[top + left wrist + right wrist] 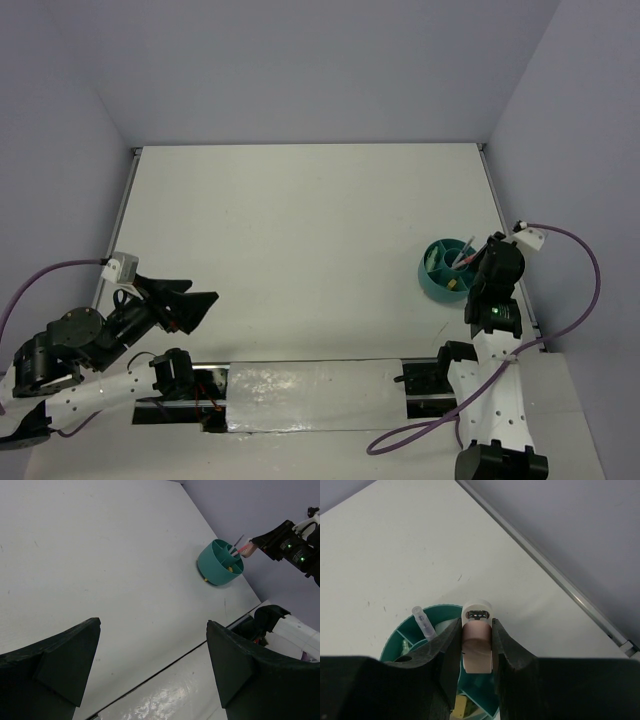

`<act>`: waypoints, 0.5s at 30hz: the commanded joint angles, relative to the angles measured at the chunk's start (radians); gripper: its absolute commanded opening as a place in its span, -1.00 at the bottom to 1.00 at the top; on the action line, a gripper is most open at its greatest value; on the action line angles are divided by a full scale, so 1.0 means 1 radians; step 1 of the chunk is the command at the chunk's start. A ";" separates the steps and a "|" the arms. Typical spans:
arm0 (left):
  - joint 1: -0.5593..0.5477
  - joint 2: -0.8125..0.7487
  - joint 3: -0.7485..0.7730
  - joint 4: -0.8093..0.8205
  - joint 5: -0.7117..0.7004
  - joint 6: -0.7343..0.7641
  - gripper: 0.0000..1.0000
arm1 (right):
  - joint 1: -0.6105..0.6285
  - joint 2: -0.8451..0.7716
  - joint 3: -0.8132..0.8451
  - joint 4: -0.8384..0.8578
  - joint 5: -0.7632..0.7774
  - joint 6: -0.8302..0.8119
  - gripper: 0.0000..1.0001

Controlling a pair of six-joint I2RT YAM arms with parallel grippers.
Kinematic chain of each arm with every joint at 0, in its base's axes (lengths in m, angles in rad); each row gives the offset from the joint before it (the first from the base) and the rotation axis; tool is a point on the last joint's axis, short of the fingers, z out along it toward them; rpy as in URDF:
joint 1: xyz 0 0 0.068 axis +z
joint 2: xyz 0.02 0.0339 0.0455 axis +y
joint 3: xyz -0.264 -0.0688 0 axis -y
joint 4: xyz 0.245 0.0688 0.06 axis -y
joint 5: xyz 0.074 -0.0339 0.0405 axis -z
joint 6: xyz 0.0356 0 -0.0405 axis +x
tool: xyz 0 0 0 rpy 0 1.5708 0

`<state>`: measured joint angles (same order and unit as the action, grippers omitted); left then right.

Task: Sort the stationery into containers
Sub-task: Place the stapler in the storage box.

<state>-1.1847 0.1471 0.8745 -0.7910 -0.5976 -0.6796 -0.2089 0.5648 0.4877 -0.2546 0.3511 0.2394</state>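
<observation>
The round teal cup (432, 277) (212, 571) (439, 611) stands at the table's right side, divided inside into compartments. My right gripper (472, 262) (254, 545) (476, 623) hovers over its rim, shut on the pink-white mini stapler (477, 642) (248, 549), which points down toward the cup. Inside the cup a thin grey pen (423, 623) leans upright, with a yellow-brown block (460, 708) and a mint green piece (405, 645) in other compartments. My left gripper (197, 301) (153, 624) hangs open and empty high over the table's near left.
A shiny grey strip (310, 395) runs along the near edge between the two arm bases. A metal rail (570, 587) borders the table's right side just behind the cup, and purple walls stand close around.
</observation>
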 commanded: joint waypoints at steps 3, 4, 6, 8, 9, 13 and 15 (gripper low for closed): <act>-0.006 -0.011 0.009 0.038 -0.011 0.031 0.99 | 0.009 -0.022 0.000 -0.049 -0.008 0.027 -0.32; -0.006 -0.012 0.009 0.038 -0.011 0.031 0.99 | 0.009 -0.022 0.000 -0.054 -0.008 0.029 -0.29; -0.006 -0.015 0.011 0.038 -0.013 0.029 0.99 | 0.011 -0.022 -0.001 -0.066 -0.008 0.038 -0.28; -0.006 -0.018 0.011 0.036 -0.014 0.029 0.99 | 0.009 -0.031 -0.004 -0.071 -0.004 0.043 -0.26; -0.006 -0.021 0.011 0.036 -0.018 0.029 0.99 | 0.009 -0.034 -0.009 -0.071 -0.004 0.043 -0.21; -0.006 -0.024 0.011 0.035 -0.021 0.028 0.99 | 0.011 -0.037 -0.011 -0.071 -0.009 0.043 -0.13; -0.006 -0.024 0.011 0.035 -0.022 0.026 0.99 | 0.009 -0.026 -0.008 -0.074 -0.011 0.043 -0.06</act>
<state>-1.1858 0.1371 0.8745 -0.7910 -0.6029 -0.6796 -0.2070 0.5304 0.4843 -0.2943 0.3511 0.2737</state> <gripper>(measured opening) 0.993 0.458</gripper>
